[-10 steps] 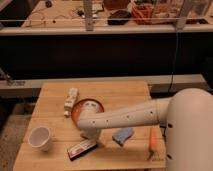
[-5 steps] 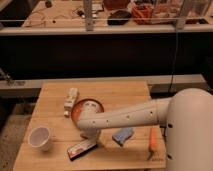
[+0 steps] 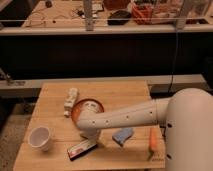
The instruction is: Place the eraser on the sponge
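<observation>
The eraser [image 3: 82, 148], a flat black block with a red-and-white top, lies near the front edge of the wooden table [image 3: 107, 91]. The light-blue sponge [image 3: 122, 135] rests a short way to its right, slightly curled. My white arm reaches from the right across the table, and its end comes down just above the eraser's right end. The gripper [image 3: 91, 137] is there, mostly hidden under the arm's wrist.
An orange-red bowl [image 3: 80, 107] sits behind the arm's end. A cream bottle-like object [image 3: 70, 101] lies at its left. A white cup [image 3: 40, 137] stands front left. A slim orange stick [image 3: 153, 141] lies at the front right, near the table edge.
</observation>
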